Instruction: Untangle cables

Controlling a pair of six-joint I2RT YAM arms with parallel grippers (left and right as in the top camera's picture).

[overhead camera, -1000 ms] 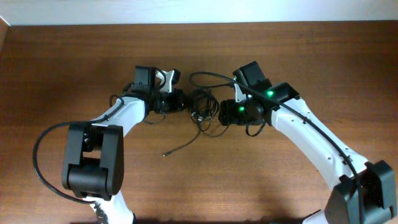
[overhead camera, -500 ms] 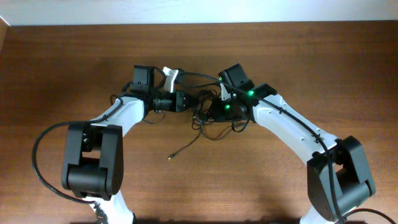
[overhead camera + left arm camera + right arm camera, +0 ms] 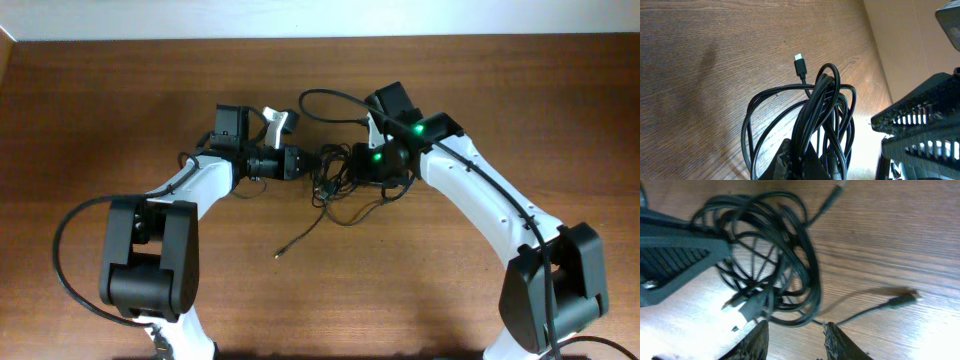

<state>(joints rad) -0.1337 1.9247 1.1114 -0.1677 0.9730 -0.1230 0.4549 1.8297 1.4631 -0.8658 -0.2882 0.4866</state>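
Right tool newly rightward, jaws apart; left tool tight on looped black cables

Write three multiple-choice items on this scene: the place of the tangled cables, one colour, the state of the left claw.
1. Where is the tangled bundle of thin black cables?
A. beside the left arm's base; B. between the left claw and the right claw; C. off the table's edge.
2. What colour are the small round lights on the white-and-black right arm?
A. green; B. red; C. blue.
3. How is the left claw?
A. open, holding nothing; B. out of view; C. shut on the cables.
1 B, the overhead view shows it between them; 2 A, they glow green; 3 C, the left wrist view shows strands pinched in it.
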